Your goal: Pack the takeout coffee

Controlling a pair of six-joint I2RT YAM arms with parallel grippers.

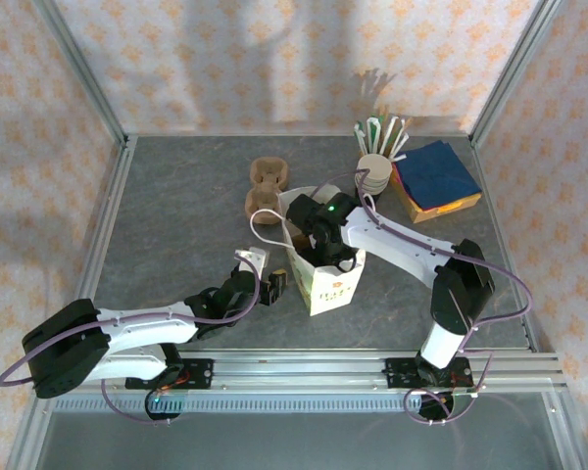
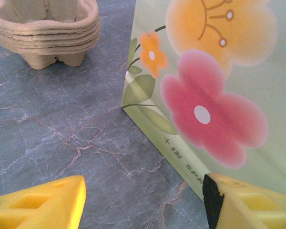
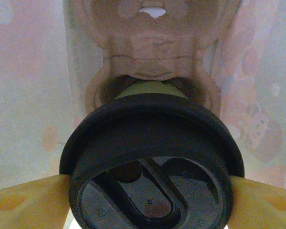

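Note:
The takeout coffee shows its black round lid (image 3: pixel 150 167) close up in the right wrist view, and a sliver of the cup wall (image 3: pixel 152 88) sits down in a brown pulp carrier (image 3: pixel 155 43) inside the bag. My right gripper (image 3: pixel 150 191) is opening around the cup, a yellow finger (image 3: pixel 24 200) at each side of the lid. From above, the right gripper (image 1: pixel 318 230) reaches down into the open top of the flowered paper bag (image 1: pixel 328 284). My left gripper (image 1: pixel 274 286) is open and empty just left of the bag's lower corner (image 2: pixel 214 86), its fingers (image 2: pixel 43 202) low over the table.
A stack of pulp carriers (image 1: pixel 267 189) stands behind the bag, also in the left wrist view as a carrier stack (image 2: pixel 47 28). At the back right are nested cream-rimmed cups (image 1: pixel 374 173), stirrers (image 1: pixel 382 134) and blue napkins (image 1: pixel 434 176). Metal rails edge the table.

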